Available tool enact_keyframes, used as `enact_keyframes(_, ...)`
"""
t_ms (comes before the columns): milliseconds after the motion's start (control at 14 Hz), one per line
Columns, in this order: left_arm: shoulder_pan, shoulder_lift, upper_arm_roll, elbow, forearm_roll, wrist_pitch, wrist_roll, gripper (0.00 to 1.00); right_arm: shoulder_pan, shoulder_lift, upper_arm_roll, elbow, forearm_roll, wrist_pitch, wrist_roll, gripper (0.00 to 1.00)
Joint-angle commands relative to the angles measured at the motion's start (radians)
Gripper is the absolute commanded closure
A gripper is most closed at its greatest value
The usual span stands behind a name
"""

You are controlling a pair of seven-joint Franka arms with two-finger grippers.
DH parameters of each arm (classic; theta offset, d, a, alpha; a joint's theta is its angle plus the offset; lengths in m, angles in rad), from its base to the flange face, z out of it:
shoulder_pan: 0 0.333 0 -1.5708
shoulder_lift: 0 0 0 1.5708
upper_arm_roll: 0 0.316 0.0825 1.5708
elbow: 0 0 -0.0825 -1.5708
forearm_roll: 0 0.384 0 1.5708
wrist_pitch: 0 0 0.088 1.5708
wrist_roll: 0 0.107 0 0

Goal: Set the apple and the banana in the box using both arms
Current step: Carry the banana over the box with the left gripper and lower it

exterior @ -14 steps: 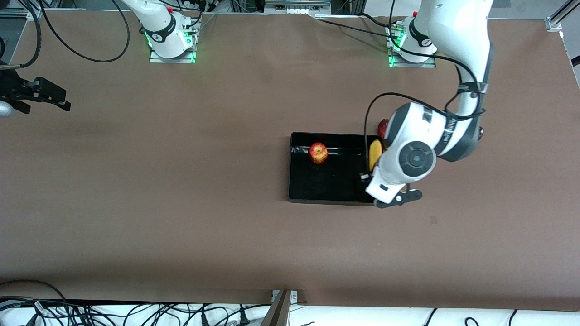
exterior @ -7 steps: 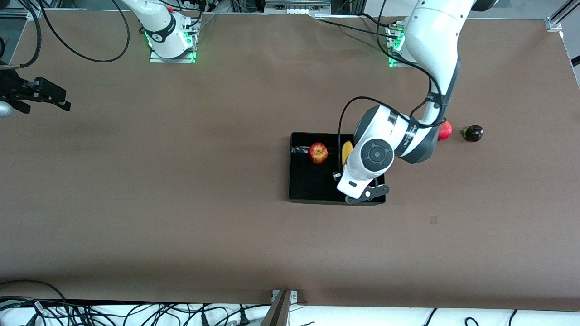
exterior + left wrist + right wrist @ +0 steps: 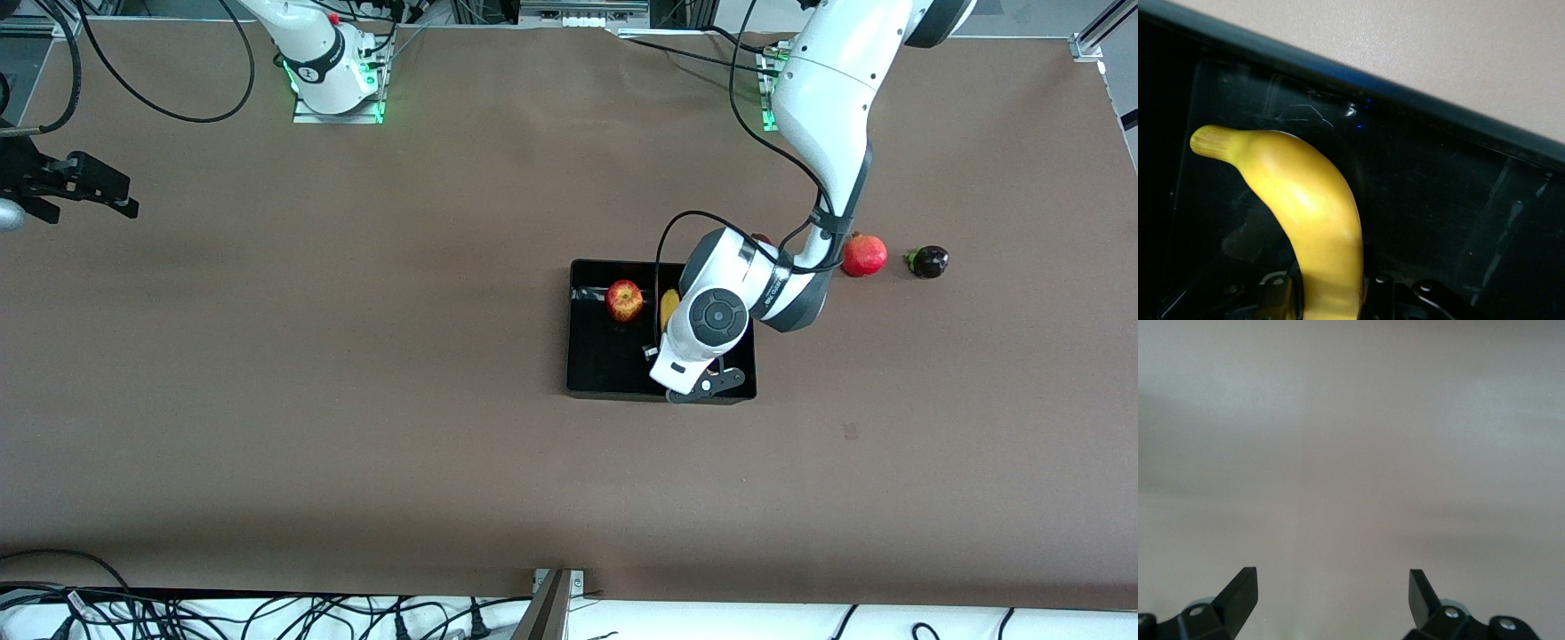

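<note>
The tabletop [image 3: 356, 400] is a wide, plain brown sheet, with the two arm bases bolted along its edge farthest from the front camera and a tangle of black cables lying along the white strip just off its nearest edge. The box [image 3: 613, 378] is the landmark: a shallow black open tray with a glossy floor, set on the tabletop toward the left arm's end. Inside the box, the apple [image 3: 624, 300] rests on the floor close to the wall farthest from the front camera, red with yellowish streaks. The banana [image 3: 669, 308] is over the box interior just beside the apple, toward the left arm's end; the left gripper [image 3: 1328, 303] is clamped on the banana near one end, and in the left wrist view the fruit curves away from the fingers above the shiny floor, with the box's wall and bare tabletop past its stem tip. Outside the box, toward the left arm's end of the tabletop, a red pomegranate [image 3: 864, 255] lies near the box, and a small dark fruit [image 3: 928, 261] lies past the pomegranate, farther from the box. The right gripper [image 3: 1333, 597] waits well apart from the box at the right arm's end, jaws spread wide over bare tabletop, holding nothing.
</note>
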Motion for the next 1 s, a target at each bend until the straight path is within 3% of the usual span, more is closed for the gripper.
enact_keyframes(0,0.001,-0.002,-0.003,-0.018,-0.022,0.025,-0.002,1.0,0.003,0.007,-0.005,0.023,0.007,-0.019,-0.011,0.0)
enact_keyframes(143,0.003,0.003,-0.002,-0.018,-0.022,0.025,-0.002,0.96,0.003,0.007,-0.005,0.023,0.006,-0.019,-0.011,0.0)
enact_keyframes(214,0.003,0.005,-0.002,-0.018,-0.021,0.025,-0.002,0.81,0.003,0.007,-0.005,0.023,0.006,-0.019,-0.011,0.0)
enact_keyframes(286,0.004,0.005,-0.003,-0.018,-0.021,0.025,-0.001,0.3,0.003,0.007,-0.005,0.023,0.006,-0.019,-0.011,0.0)
enact_keyframes(357,0.004,0.005,-0.003,-0.018,-0.018,0.023,-0.001,0.0,0.003,0.007,-0.005,0.023,0.006,-0.019,-0.011,0.0)
enact_keyframes(643,0.004,-0.009,-0.003,-0.016,-0.012,0.0,-0.004,0.0,0.003,0.007,-0.005,0.023,0.006,-0.019,-0.011,0.0)
enact_keyframes(929,0.014,-0.129,0.004,-0.003,-0.01,-0.184,-0.001,0.0,0.003,0.007,-0.005,0.023,0.006,-0.019,-0.011,0.0)
